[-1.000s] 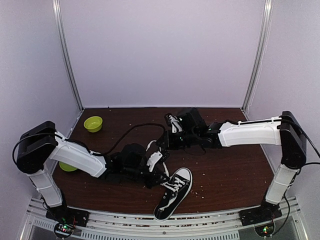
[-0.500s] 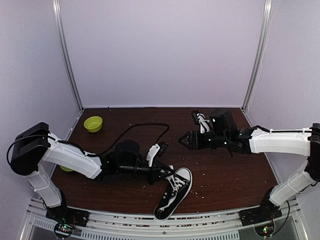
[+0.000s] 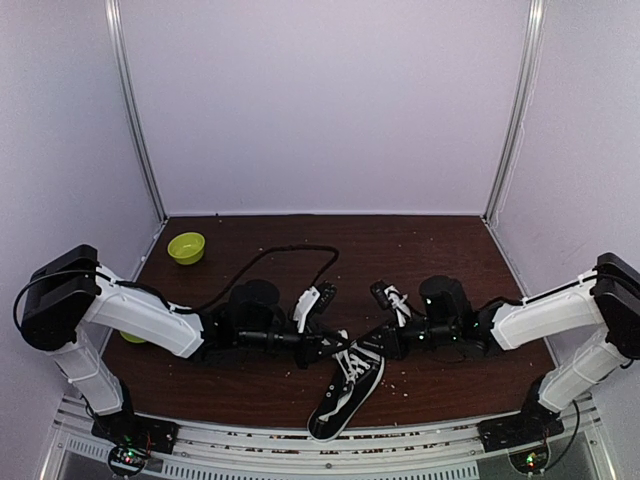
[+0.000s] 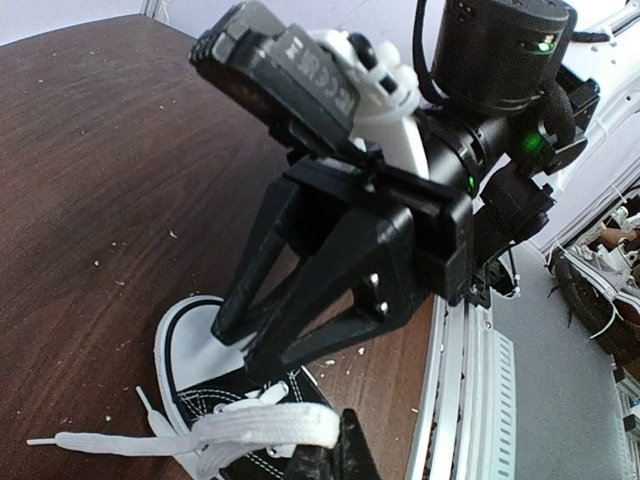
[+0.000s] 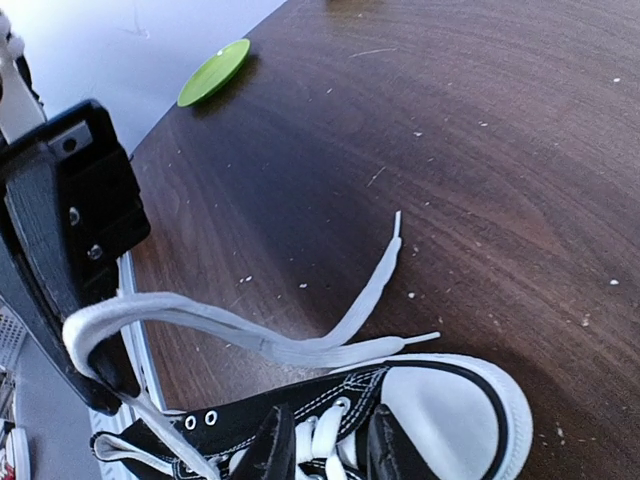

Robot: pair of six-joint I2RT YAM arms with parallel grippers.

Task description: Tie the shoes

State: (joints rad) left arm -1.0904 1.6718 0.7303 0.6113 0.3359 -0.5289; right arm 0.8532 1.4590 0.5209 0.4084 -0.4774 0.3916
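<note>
My right claw (image 3: 366, 347) has swung in from the far side to the sneaker (image 3: 345, 392) on the near tabletop (image 3: 450, 290). Its fingers straddle the lacing, though I cannot tell if they grip. My left claw (image 4: 335, 462) stays pinched on the lace loop (image 4: 270, 428), so crossing looks next.

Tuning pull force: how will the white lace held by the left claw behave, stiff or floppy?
Likely floppy: the lace sags from the left claw to the table. Probably light and flat, so it may slip. The shoe might drag along.

The left tool (image 3: 330, 347) and right tool (image 3: 368, 345) meet above the sneaker's (image 3: 335, 405) laces (image 3: 352, 372).
</note>
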